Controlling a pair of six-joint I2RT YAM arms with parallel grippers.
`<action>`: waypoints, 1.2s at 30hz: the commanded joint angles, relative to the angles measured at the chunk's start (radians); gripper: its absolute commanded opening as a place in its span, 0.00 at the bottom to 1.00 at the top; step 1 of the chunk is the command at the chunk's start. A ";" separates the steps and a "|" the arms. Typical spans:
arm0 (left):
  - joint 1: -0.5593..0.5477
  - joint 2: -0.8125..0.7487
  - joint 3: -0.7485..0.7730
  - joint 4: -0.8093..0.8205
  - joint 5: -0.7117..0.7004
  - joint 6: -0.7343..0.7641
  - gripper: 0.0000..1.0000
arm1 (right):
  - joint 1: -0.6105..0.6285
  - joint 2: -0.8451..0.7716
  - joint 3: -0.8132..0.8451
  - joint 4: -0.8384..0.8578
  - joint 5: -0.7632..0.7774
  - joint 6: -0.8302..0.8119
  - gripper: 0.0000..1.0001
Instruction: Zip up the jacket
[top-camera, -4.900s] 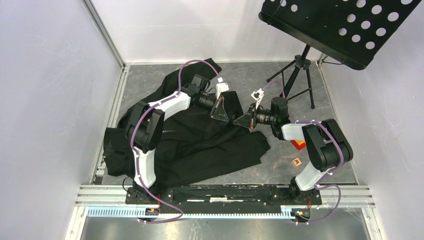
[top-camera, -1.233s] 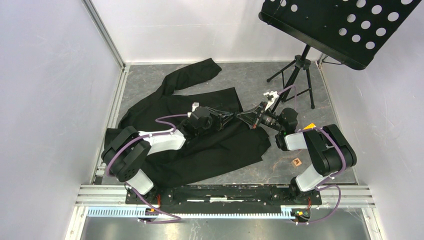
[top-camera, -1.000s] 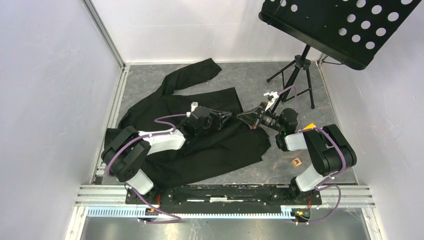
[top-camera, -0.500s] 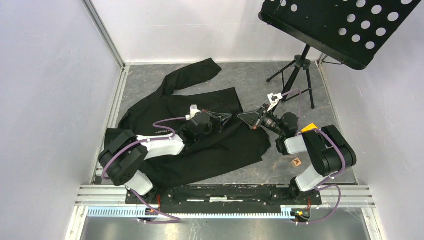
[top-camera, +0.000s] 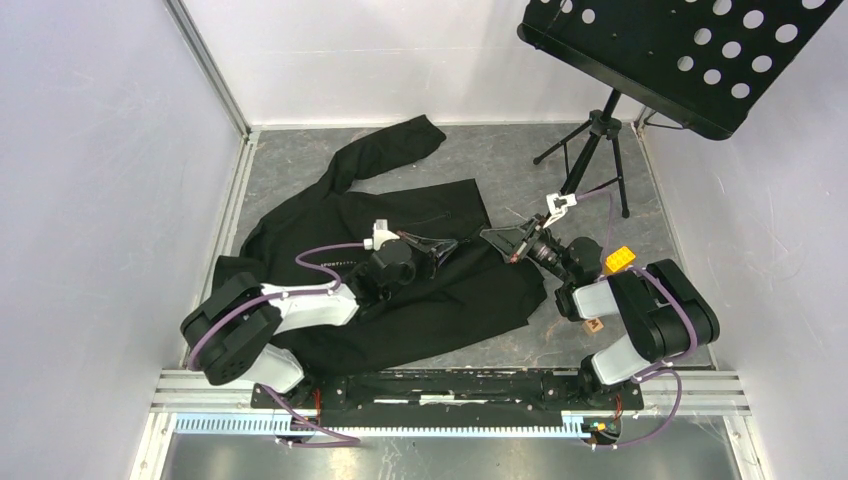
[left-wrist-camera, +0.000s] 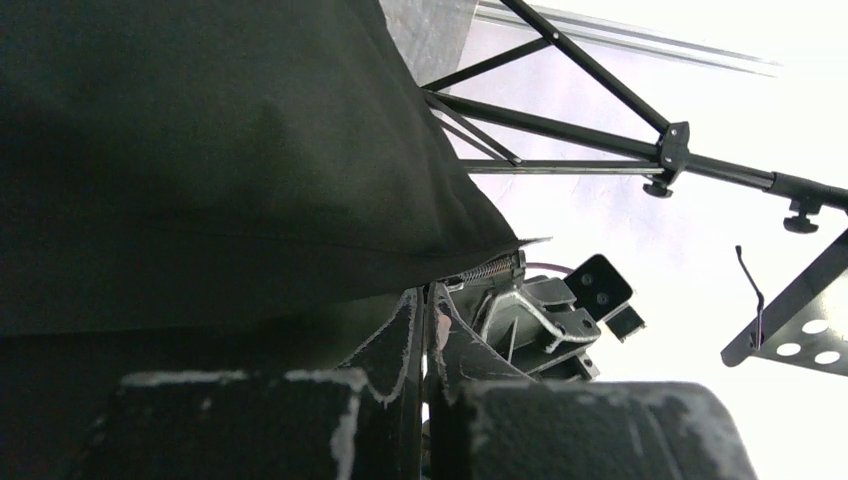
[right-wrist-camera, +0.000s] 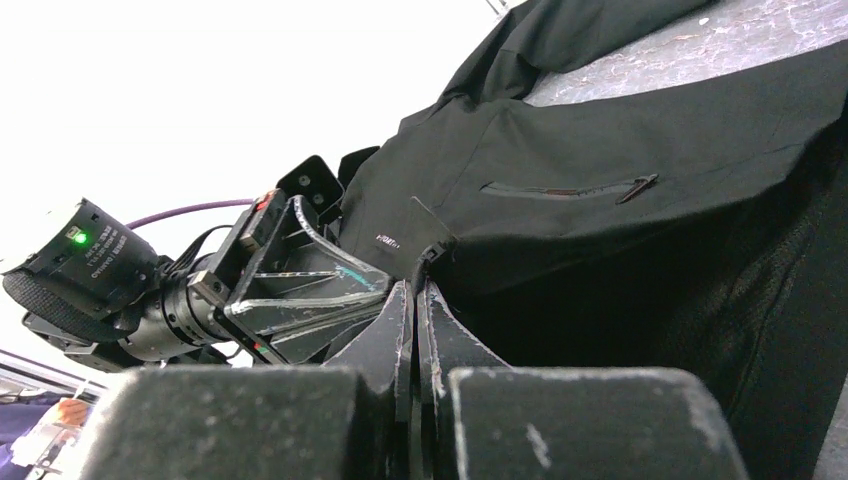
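While jacket (top-camera: 330, 215) lies spread on the desk (top-camera: 520, 160), left of centre with one sleeve toward the far wall, both arms sit low over its right front edge. Left gripper (top-camera: 450, 241) is clenched on that edge. Right gripper (top-camera: 493, 238) is clenched on it too, tips near each other.

Jacket (top-camera: 420, 300) spread across left and middle of table (top-camera: 500, 160); one sleeve runs to far wall, collar end at left edge.

Left gripper (top-camera: 452, 241) over jacket's right half, tips at front edge. Right gripper (top-camera: 487, 236) facing it from right, tips at same edge, just beside left gripper.

Music stand (top-camera: 670, 50) in far right corner, its legs on table behind right gripper.

Block (top-camera: 620, 258) on table right of right gripper. Smaller block (top-camera: 592, 324) nearer, beside right arm.
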 joint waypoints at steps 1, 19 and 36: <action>-0.018 -0.064 -0.058 -0.044 -0.031 0.115 0.02 | -0.016 -0.031 0.029 0.285 0.075 0.003 0.00; 0.124 -0.613 -0.157 -0.828 -0.141 0.736 0.02 | -0.100 -0.066 0.019 0.208 0.106 -0.015 0.00; 0.405 -0.969 0.028 -1.486 -0.566 0.741 0.02 | -0.124 -0.104 -0.007 -0.200 0.308 -0.170 0.00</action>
